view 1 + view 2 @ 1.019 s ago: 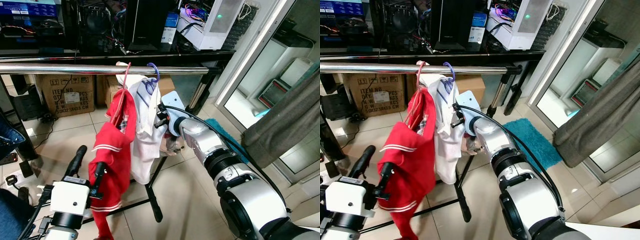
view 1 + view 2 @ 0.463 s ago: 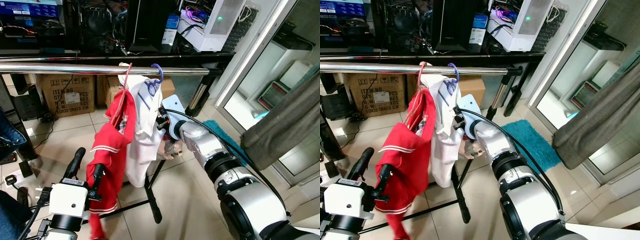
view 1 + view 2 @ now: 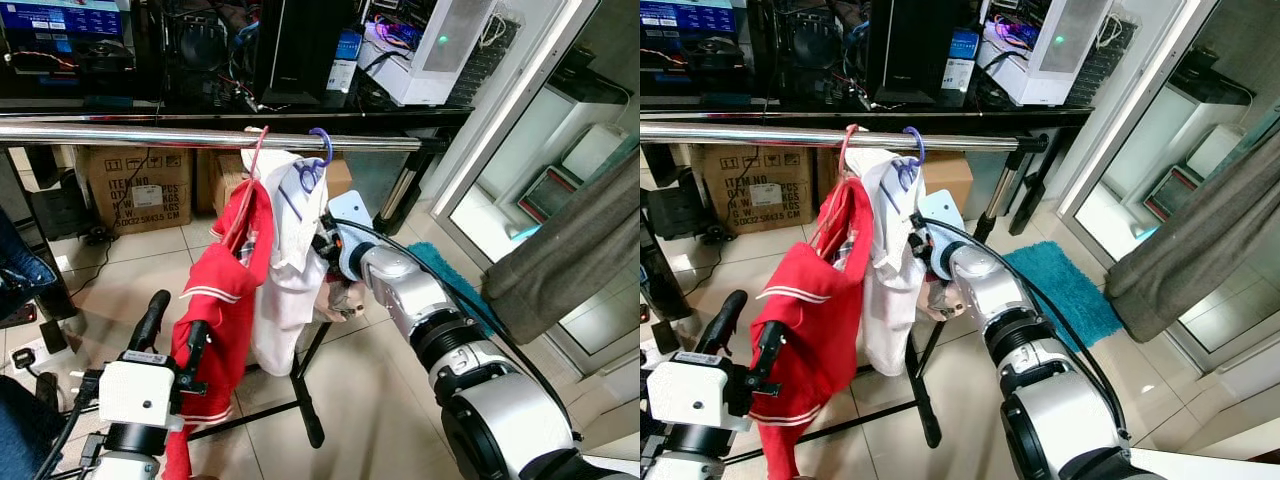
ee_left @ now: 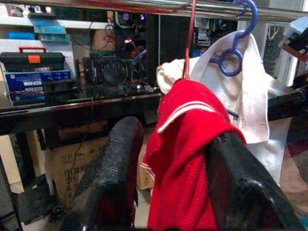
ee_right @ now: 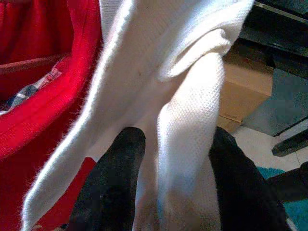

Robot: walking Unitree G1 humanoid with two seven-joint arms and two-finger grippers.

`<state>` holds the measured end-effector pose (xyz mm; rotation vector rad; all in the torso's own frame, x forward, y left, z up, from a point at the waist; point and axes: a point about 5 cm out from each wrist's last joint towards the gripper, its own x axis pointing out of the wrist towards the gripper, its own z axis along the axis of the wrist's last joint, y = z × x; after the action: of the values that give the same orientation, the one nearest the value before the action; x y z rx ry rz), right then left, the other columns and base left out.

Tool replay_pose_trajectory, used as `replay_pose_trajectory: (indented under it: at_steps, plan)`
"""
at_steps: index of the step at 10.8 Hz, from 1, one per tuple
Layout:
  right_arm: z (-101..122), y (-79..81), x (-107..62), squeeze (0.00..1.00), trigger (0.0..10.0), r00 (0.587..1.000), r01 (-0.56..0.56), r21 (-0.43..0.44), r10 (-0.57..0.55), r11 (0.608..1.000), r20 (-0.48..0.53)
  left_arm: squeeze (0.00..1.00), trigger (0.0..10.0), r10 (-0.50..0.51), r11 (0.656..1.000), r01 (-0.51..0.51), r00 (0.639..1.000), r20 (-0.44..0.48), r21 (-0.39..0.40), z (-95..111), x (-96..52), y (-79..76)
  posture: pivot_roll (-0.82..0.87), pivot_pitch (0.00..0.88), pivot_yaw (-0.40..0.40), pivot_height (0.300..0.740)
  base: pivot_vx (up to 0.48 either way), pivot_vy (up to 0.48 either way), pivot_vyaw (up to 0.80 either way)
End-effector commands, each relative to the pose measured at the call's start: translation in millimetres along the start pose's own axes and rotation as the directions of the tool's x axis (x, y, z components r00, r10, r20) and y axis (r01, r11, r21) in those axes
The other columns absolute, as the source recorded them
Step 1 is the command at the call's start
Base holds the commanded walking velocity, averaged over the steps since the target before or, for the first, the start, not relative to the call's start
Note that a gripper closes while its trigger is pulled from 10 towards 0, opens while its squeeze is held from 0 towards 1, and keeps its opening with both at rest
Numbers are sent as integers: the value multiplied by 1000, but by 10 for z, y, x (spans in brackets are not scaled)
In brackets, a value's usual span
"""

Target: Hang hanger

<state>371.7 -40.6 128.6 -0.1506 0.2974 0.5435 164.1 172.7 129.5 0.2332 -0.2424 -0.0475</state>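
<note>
Red garment [image 3: 225, 290]: hangs from a red hanger [image 3: 247, 170] on the steel rail [image 3: 120, 134], left of the white one; soft knit, limp.
Left gripper [image 3: 172, 328]: low, at the red garment's lower part. In the left wrist view the red knit lies between its two fingers [image 4: 113, 168], which stand apart; whether they press the cloth cannot be told.
White garment [image 3: 288, 270]: soft, light cloth, draped over the purple hanger [image 3: 321, 146]; it will fold and slide, not resist a push.
Purple hanger: stiff plastic; its hook sits over the rail, just right of the red hanger. Judged hung or nearly so.
Handling: hanger and garment together should be light. Take hold at the hanger's neck or shoulder; a pull on cloth alone may drag the garment off.
Right gripper [image 3: 917, 243]: at the white garment's right edge, below the hook. In the right wrist view a fold of white cloth lies between its fingers [image 5: 113, 173], narrowly spread.
Cardboard box [image 3: 135, 185]: on the floor behind the rail, clear of the work.
</note>
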Motion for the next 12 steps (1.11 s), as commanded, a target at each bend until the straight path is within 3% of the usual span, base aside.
replay_pose_trajectory:
  at_steps: [1,2,3,8,9,12]
  plan:
    - [86,-86,-21,0,10000,999,28,11,-28,1000,37,0,10000,-13,1000,13,1000,2,-22,-3,10,-57,334,66,-226,740,0,0,0]
    - [123,-76,-21,0,10000,999,16,3,-16,1000,47,0,10000,-8,1000,8,1000,4,-24,-4,6,-67,336,65,-230,740,0,0,0]
    - [107,-46,-36,1000,10000,998,-42,22,41,999,55,0,10000,-2,1000,2,1000,4,-25,-8,6,-66,336,63,-232,740,0,0,0]
    - [39,-29,-160,1000,10000,994,-80,28,78,996,75,0,10000,5,1000,-5,1000,15,-30,-13,32,-72,324,57,-232,740,0,0,0]
    - [2,-86,-246,0,10000,995,-68,30,66,997,73,0,10000,4,1000,-3,1000,15,-30,-13,31,-72,316,56,-228,740,0,0,0]
    - [7,-199,-562,0,10000,981,-119,81,105,990,161,0,10000,1,999,-1,1000,14,-34,-22,23,-72,301,56,-224,740,0,0,0]
